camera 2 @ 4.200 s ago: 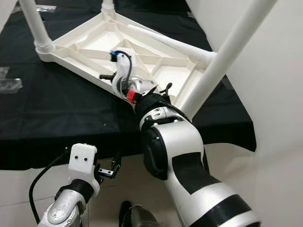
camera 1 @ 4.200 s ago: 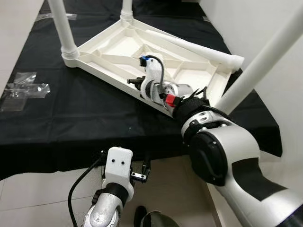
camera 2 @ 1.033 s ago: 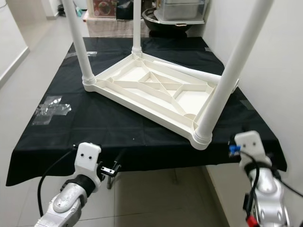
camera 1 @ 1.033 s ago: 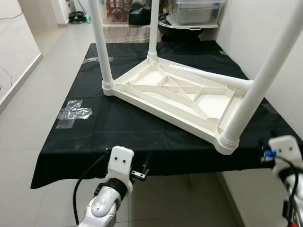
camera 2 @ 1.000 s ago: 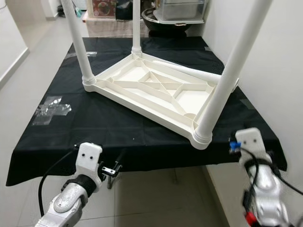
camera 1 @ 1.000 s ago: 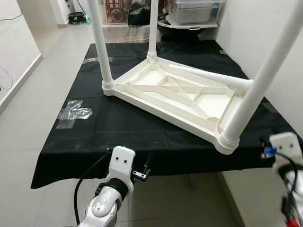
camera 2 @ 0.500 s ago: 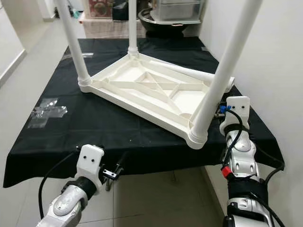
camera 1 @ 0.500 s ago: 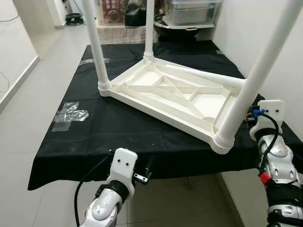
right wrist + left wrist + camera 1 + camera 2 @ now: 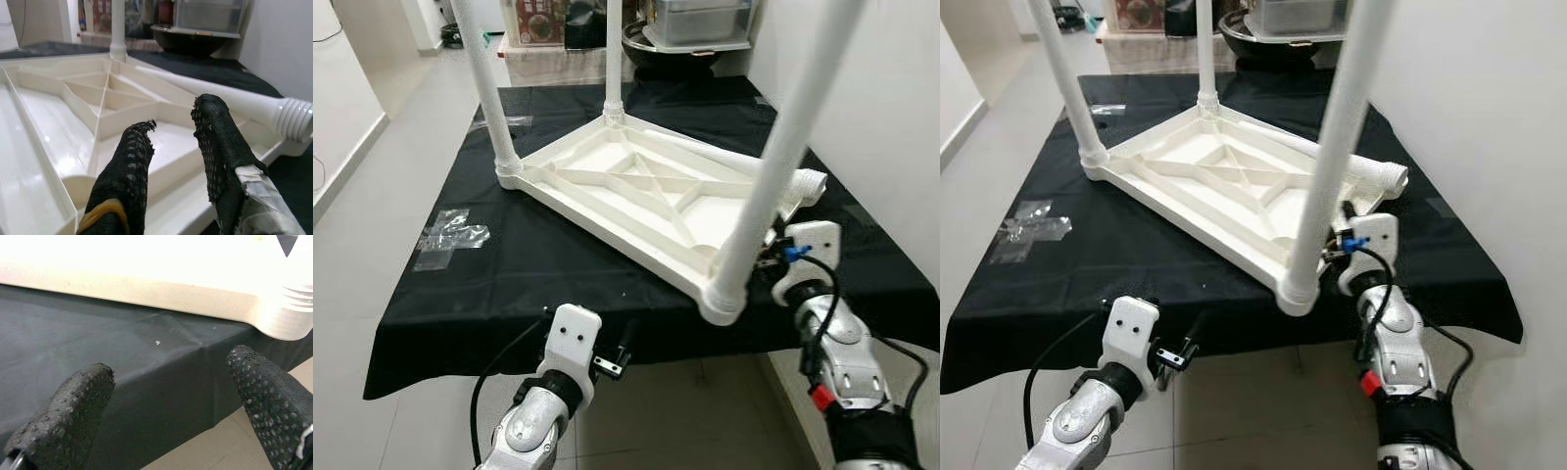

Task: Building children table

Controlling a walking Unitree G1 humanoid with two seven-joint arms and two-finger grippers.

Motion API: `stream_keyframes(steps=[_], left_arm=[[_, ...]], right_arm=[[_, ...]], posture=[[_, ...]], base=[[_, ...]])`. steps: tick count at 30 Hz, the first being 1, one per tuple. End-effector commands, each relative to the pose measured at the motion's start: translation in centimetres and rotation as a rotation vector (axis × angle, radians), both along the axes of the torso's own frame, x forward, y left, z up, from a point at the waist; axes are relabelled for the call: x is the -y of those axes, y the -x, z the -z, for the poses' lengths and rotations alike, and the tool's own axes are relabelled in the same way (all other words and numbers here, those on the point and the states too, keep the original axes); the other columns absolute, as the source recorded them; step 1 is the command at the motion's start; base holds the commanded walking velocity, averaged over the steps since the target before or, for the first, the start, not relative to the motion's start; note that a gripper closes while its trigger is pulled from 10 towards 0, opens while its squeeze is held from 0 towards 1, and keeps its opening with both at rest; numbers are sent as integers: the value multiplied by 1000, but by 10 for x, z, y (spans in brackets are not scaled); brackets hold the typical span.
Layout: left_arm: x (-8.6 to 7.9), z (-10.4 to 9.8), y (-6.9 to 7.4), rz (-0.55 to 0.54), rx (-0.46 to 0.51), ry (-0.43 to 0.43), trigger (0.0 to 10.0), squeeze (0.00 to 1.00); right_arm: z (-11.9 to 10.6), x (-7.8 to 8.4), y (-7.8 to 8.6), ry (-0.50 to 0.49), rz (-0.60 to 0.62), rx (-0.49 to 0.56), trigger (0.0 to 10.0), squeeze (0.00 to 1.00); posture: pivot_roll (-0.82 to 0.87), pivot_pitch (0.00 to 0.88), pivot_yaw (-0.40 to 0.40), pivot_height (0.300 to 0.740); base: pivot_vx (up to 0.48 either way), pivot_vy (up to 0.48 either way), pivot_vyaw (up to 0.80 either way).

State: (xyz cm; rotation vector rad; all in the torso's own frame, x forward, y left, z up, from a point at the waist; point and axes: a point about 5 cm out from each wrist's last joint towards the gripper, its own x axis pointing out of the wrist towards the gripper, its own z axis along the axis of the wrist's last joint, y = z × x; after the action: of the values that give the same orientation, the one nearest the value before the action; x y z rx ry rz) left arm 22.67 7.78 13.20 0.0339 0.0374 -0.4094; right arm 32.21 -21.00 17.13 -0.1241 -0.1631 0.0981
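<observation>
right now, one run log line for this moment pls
task: building children table | tabletop: upside down on black cloth, three legs standing | loose leg: lying along far edge | right gripper: open, over tabletop rim | left gripper: open, at cloth edge

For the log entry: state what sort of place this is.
Probably a home, in a room used as an assembly spot. A white plastic children's table lies upside down on a worktop under a black cloth, the floor is pale tile, and a clear lidded storage box sits behind.

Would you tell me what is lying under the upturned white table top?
A black cloth lies under the table top, draping over the edges. What the cloth rests on is covered.
</observation>
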Motion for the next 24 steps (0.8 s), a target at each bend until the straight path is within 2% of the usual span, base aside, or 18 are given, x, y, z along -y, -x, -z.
stream_keyframes(steps=[1,3,6,7,9,11,12,14,15,16,17,19,21,24], left_arm=[[0,3,1,2,-9,-8,10000,0],[0,3,1,4,-7,-9,10000,0],[0,3,1,5,-7,-9,10000,0],[1,3,1,8,-6,-9,10000,0],[2,2,1,18,-3,-9,10000,0],[3,1,2,30,3,-9,10000,0],[3,1,2,30,3,-9,10000,0],[7,-1,3,64,7,-5,10000,0],[7,-1,3,64,7,-5,10000,0],[12,-1,6,115,2,7,10000,0],[12,-1,6,115,2,7,10000,0],[20,-2,10,213,-7,18,10000,0],[20,-2,10,213,-7,18,10000,0],[27,-2,14,309,-24,16,10000,0]], right_arm=[[2,-8,2,5,-12,-12,10000,0],[-4,-27,1,-37,-29,0,10000,0],[-8,-34,1,-55,-51,8,10000,0],[-12,-45,1,-98,-71,10,10000,0],[-22,-68,3,-131,-126,28,10000,0],[-30,-86,7,-154,-176,43,10000,0],[-30,-86,7,-154,-176,43,10000,0],[-39,-99,11,-171,-222,61,10000,0],[-39,-99,11,-171,-222,61,10000,0],[-45,-108,12,-202,-258,73,10000,0],[-45,-108,12,-202,-258,73,10000,0],[-56,-125,15,-252,-335,87,10000,0],[-56,-125,15,-252,-335,87,10000,0],[-63,-136,18,-263,-406,103,10000,0]], posture=[[17,120,-48,740],[19,120,-50,740],[19,120,-50,740],[20,120,-52,740],[19,122,-53,740],[19,126,-55,740],[19,126,-55,740],[19,127,-57,740],[19,127,-57,740],[20,127,-57,740],[20,127,-57,740],[18,126,-55,740],[18,126,-55,740],[20,125,-55,740]], base=[[0,0,0],[0,0,0],[0,0,0],[0,0,0],[0,0,0],[0,0,0],[0,0,0],[0,0,0],[0,0,0],[0,0,0],[0,0,0],[0,0,0],[0,0,0],[0,0,0]])
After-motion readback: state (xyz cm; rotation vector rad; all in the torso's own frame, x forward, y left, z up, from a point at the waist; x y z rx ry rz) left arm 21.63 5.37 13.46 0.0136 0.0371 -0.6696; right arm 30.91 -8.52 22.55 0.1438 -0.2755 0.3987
